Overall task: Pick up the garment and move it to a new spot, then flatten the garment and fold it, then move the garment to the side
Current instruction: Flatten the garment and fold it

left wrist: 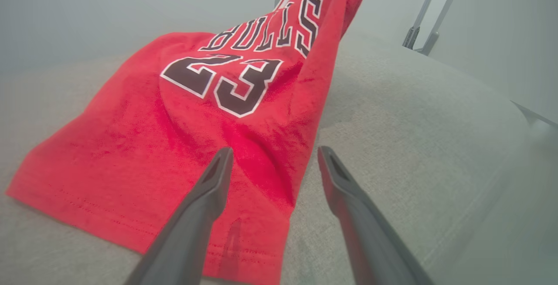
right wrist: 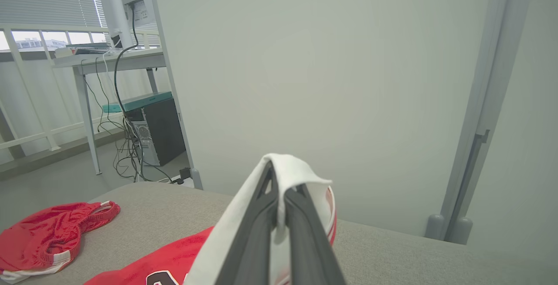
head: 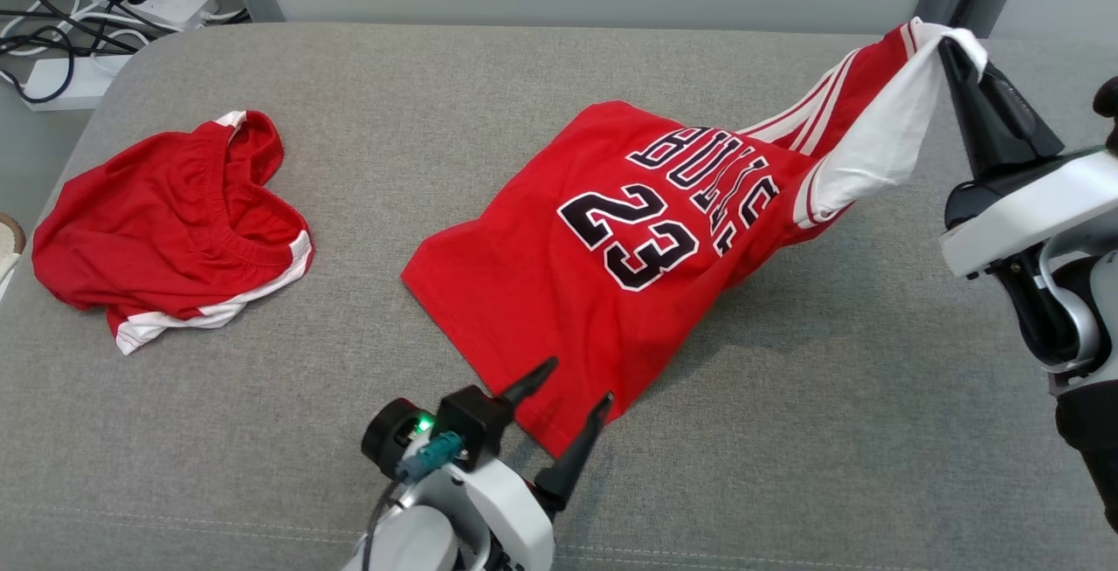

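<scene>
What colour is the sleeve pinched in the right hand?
The sleeve is white, on a red jersey; right wrist view shows it best.

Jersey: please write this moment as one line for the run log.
right hand: shut on jersey sleeve, in the air | left hand: open over hem corner | jersey: rest lies on cushion | shorts: apart, far left

Jersey (head: 559, 292): soft red knit cloth, matt, faintly fuzzy, with white cloth at the sleeve. Shorts (head: 166, 213): same red cloth, gathered elastic waistband. Upholstered surface (head: 786, 431): grey coarse-woven fabric, matt. Fingers (left wrist: 192, 224): dark grey plastic, smooth, dull. Wrist shell (head: 1022, 213): white plastic, smooth, slight gloss.
</scene>
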